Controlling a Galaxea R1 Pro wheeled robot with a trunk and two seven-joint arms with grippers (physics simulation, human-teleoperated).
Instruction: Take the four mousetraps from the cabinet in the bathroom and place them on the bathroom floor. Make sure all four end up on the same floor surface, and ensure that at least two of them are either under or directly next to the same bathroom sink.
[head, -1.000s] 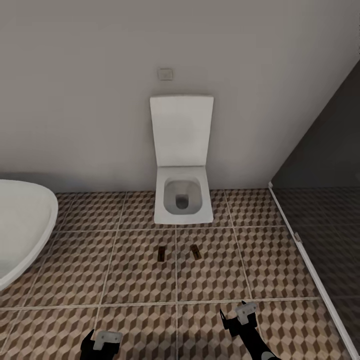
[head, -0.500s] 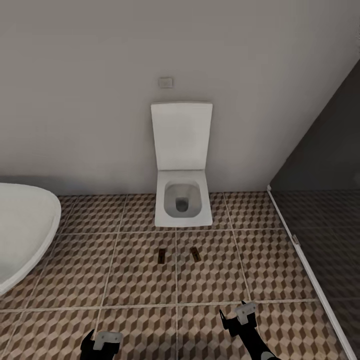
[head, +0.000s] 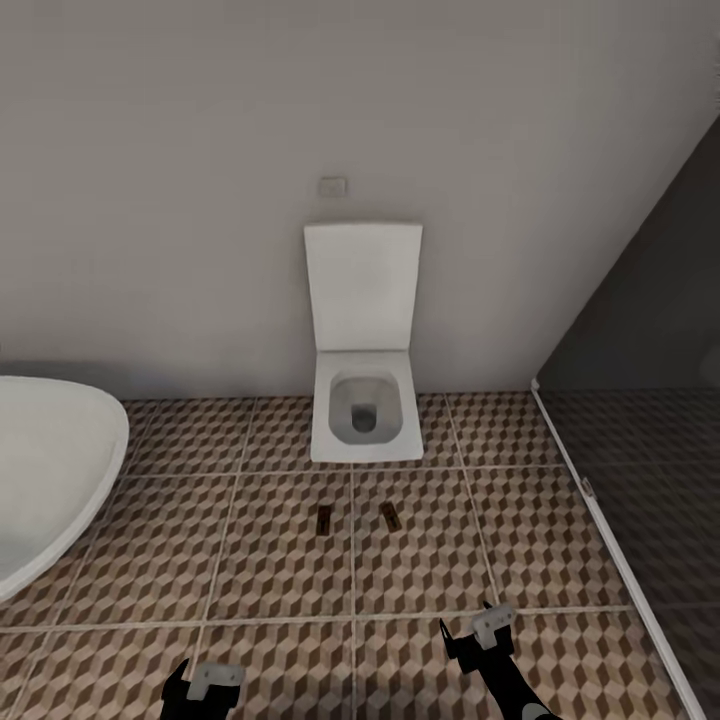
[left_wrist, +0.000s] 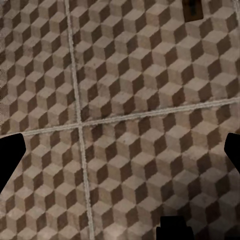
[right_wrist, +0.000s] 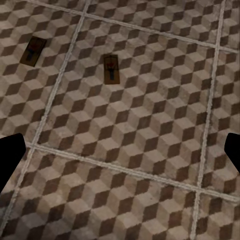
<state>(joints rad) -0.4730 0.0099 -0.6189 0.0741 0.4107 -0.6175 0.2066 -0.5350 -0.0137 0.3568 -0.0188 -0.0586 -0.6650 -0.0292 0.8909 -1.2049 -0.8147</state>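
Two mousetraps lie flat on the cube-patterned bathroom floor (head: 260, 560) in front of the toilet, one (head: 324, 519) left of a grout line and the other (head: 391, 517) right of it. In the right wrist view both mousetraps (right_wrist: 33, 51) (right_wrist: 111, 68) lie well ahead of my open right gripper (right_wrist: 120, 150). The left wrist view catches one mousetrap (left_wrist: 192, 9) at the picture's edge, far from my open left gripper (left_wrist: 120, 152). Low in the head view, the left gripper (head: 205, 685) and right gripper (head: 482, 635) hover over the tiles with nothing in them. The cabinet and the sink are out of view.
A white toilet (head: 364, 410) with its lid up stands against the back wall. A white oval bathtub (head: 50, 470) fills the left side. A dark glass shower screen (head: 640, 400) with a white floor rail closes off the right.
The whole head picture has shifted: the toilet and traps look a little smaller and farther, so the camera has drawn back. The mousetraps lie where they were.
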